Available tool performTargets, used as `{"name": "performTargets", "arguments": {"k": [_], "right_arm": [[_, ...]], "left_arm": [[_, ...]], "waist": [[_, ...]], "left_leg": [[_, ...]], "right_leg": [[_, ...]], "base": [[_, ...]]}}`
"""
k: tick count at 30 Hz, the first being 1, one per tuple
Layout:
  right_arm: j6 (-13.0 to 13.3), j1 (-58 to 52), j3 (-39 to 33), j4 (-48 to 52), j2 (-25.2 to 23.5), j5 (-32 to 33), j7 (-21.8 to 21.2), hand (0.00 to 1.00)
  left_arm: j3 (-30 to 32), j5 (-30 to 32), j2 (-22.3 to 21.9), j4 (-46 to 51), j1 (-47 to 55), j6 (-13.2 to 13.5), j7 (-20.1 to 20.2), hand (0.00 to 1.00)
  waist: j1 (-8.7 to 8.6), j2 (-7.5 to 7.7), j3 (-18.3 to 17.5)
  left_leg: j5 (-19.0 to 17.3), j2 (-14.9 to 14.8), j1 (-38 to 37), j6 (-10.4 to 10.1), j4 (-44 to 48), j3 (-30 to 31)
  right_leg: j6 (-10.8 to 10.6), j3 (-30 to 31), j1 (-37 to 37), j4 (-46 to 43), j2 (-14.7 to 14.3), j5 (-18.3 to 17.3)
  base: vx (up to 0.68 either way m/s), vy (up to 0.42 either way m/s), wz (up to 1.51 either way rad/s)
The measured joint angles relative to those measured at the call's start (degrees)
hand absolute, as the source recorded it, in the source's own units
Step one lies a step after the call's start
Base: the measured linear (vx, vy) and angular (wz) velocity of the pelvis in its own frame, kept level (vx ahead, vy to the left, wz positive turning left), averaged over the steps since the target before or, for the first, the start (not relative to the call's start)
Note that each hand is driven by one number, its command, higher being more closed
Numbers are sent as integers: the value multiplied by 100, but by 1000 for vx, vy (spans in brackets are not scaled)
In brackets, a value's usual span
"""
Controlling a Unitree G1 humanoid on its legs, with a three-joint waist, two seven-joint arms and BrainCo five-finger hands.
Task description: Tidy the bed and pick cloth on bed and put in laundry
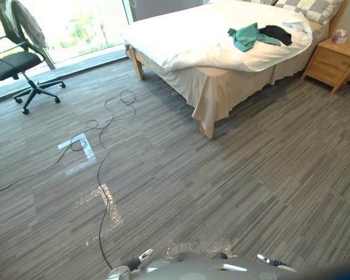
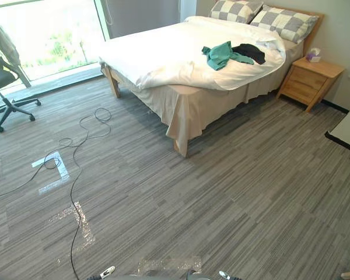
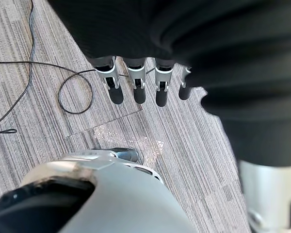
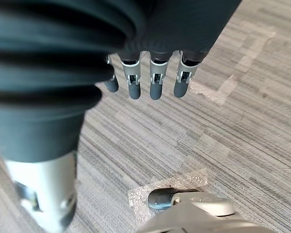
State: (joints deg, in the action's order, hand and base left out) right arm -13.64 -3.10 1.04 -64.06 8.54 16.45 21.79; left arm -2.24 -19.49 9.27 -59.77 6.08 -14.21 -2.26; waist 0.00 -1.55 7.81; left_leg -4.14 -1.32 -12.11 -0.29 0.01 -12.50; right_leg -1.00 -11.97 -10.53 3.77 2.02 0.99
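green cloth (image 1: pixel 245 37) and black cloth (image 1: pixel 276 34) lie side by side on the bed (image 1: pixel 181 35) near the pillows (image 2: pixel 286 22), well apart from both hands. left hand (image 3: pixel 136 85) and right hand (image 4: pixel 155 80) hang with fingers straight, holding nothing. best to walk right up to the bedside before reaching.

The left hand (image 3: pixel 137 86) is seen from its own wrist, with dark-tipped silver fingers (image 3: pixel 163 90) held straight in a row past the dark ribbed cover (image 3: pixel 136 24), opened and relaxed. The right hand (image 4: pixel 155 83) is shown the same way, its fingers extended side by side, likewise opened.
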Motion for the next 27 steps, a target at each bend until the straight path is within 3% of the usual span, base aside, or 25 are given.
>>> {"name": "performTargets", "arguments": {"k": [3,5,9,13,21,27], "right_arm": [[-193,131,-20,3,1,-113,-26,0],[-211,135,-249,-13,-17,-217,-452,0],[72,6,-750,-28,-81,-328,-1202,0],[168,-51,-842,-18,-81,-539,-1521,0],[482,-211,-1219,22,-139,-656,-1788,0],[526,-240,-1411,21,-196,-653,-1753,0]], "left_arm": [[-3,9,-16,1,-249,-222,159,0],[-2,30,-26,-1,-334,-265,219,0],[3,326,-33,-9,-430,-232,276,0],[5,442,-23,-15,-440,-214,369,0],[0,810,-43,-30,-354,380,494,0],[4,1167,-44,-30,-276,506,484,0]], "waist": [[-10,-4,-2],[-9,18,12],[-3,35,58],[-22,62,135],[1,92,134],[11,104,89]], "left_leg": [[-86,-34,-131,-135,2,-111],[-137,-80,-180,-214,1,-183],[-174,-131,-253,-258,-7,-288],[-168,-144,-272,-244,-38,-313],[-165,-158,-213,-186,-141,-284],[-124,-153,-196,-128,-203,-266]], "right_leg": [[-59,22,-173,166,-38,55],[-64,28,-181,182,-77,59],[-65,66,-197,197,-131,58],[-66,70,-193,201,-149,54],[-51,33,-138,204,-181,-43],[-22,13,-66,199,-192,-23]], "base": [[32,2,-14],[10,-15,-17],[-4,-32,-16],[-33,-22,-4],[-8,-9,1],[42,-5,1]]}}
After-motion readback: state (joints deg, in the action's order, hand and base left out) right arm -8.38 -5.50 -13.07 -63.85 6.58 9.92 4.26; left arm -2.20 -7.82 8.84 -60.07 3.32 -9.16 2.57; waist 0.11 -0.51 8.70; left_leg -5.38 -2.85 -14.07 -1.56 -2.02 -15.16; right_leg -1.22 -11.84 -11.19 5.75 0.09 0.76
